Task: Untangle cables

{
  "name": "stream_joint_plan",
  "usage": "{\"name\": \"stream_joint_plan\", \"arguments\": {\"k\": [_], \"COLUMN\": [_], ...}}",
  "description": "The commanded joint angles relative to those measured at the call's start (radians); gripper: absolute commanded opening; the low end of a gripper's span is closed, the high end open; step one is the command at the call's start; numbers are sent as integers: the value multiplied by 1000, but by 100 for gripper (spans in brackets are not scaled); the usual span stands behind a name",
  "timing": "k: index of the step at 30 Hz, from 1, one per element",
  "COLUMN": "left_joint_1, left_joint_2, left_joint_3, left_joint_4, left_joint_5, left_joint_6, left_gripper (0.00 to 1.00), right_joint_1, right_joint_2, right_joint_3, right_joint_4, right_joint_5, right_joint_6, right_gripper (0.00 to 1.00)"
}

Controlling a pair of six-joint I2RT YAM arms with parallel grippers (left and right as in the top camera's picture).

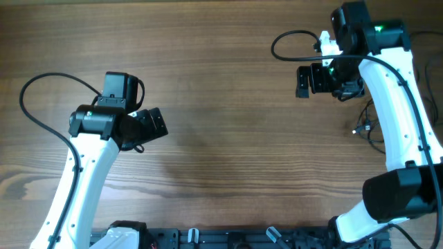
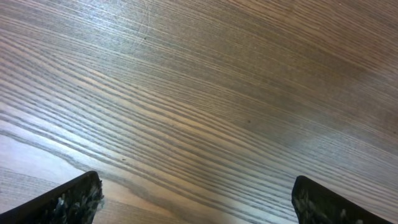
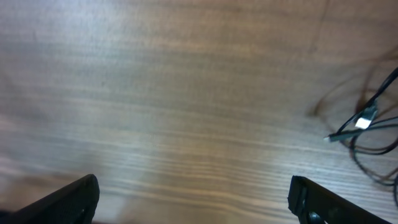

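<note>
The cables (image 1: 365,128) are thin black wires with small silvery plug ends, lying in a loose tangle near the table's right edge, partly hidden under my right arm. They also show at the right edge of the right wrist view (image 3: 367,124), blurred. My right gripper (image 1: 304,81) is open and empty, above bare wood to the left of the tangle; its fingertips frame bare table in the wrist view (image 3: 194,199). My left gripper (image 1: 156,122) is open and empty over bare wood at the left, far from the cables, with nothing between its fingers (image 2: 198,200).
Thick black robot cables loop from the left arm (image 1: 41,104) and from the right arm (image 1: 291,41). The arm bases and a black rail (image 1: 228,238) sit along the table's front edge.
</note>
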Motion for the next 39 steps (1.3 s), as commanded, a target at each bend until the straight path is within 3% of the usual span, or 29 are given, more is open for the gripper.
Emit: {"name": "stream_joint_plan", "arguments": {"k": [1,8,11,15,19,27,39], "left_joint_1": [8,8,8,8,8,8,8], "left_joint_2": [-40,-126,-242,-437,-592,-623,-623], "left_joint_3": [12,-46,-126,-217,-265,-266,-266], "left_joint_4": [-8,12,103,230,262,251,251], "left_joint_5": [9,9,8,11,11,9,9], "left_joint_6": [-14,-18,-17,17,2,2,2], "left_gripper": [100,100,100,100,100,100,100], "right_joint_1": [1,1,1,1,1,1,1], "right_joint_2": [-93,-412,-601,-819,-979,-999,-839], "right_joint_3": [-79,-480,-631,-708,-711,-711,-711], "right_joint_4": [62,320,436,491,491,487,487], "right_joint_5": [63,34,23,69,119,125,125], "right_joint_6": [13,27,32,88,102,103,103], "right_gripper": [100,100,100,100,100,100,100]}}
